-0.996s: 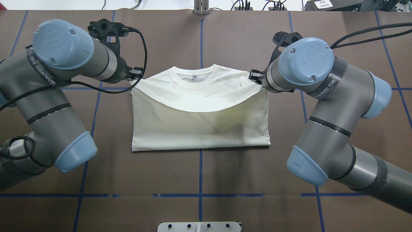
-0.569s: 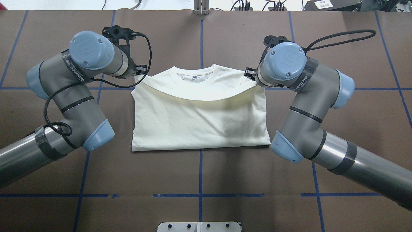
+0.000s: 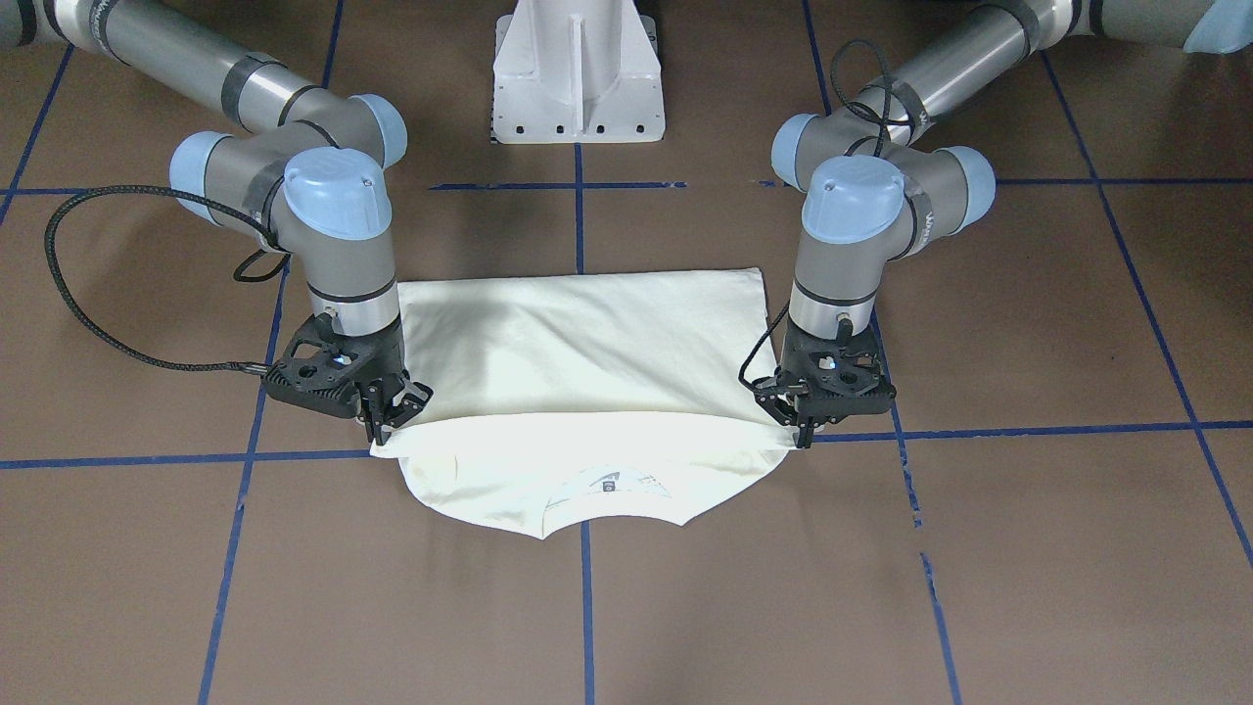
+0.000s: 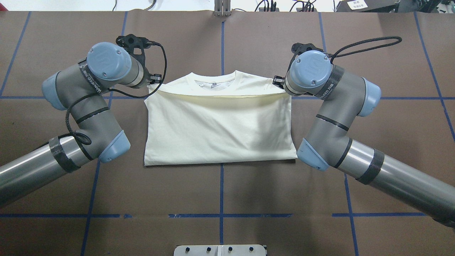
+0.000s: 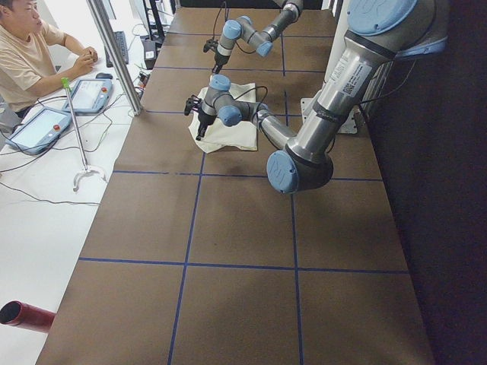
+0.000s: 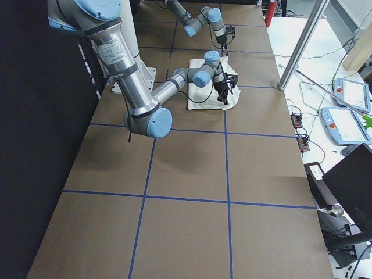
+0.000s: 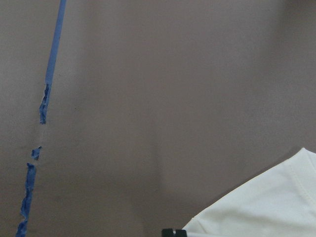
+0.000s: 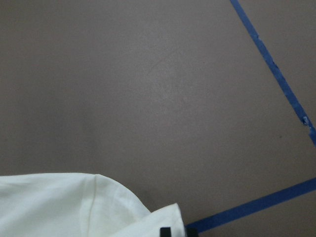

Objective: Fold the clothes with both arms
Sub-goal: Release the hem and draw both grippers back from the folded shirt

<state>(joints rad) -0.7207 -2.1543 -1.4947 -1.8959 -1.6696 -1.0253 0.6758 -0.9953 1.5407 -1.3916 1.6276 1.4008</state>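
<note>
The cream-white shirt (image 4: 220, 128) lies folded in the middle of the brown table, plain side up, its collar (image 4: 215, 81) at the far end. A folded-over layer covers it almost up to the collar, and its edge runs straight across. My left gripper (image 4: 155, 80) is shut on that layer's left corner, and my right gripper (image 4: 277, 81) is shut on its right corner. In the front-facing view the left gripper (image 3: 803, 433) and right gripper (image 3: 384, 431) stand low over the table, pinching the shirt (image 3: 578, 343). Cloth corners show in the wrist views (image 7: 266, 202) (image 8: 74, 202).
The white pedestal base (image 3: 578, 78) stands behind the shirt, on the robot's side. Blue tape lines (image 4: 221, 42) grid the table. A person (image 5: 30, 61) sits at a side desk with tablets (image 5: 87, 95) beyond a metal pole (image 5: 114, 53).
Both arms came lower and carried the held layer toward the collar. Its sagging curved edge is now a straight line just below the collar.
</note>
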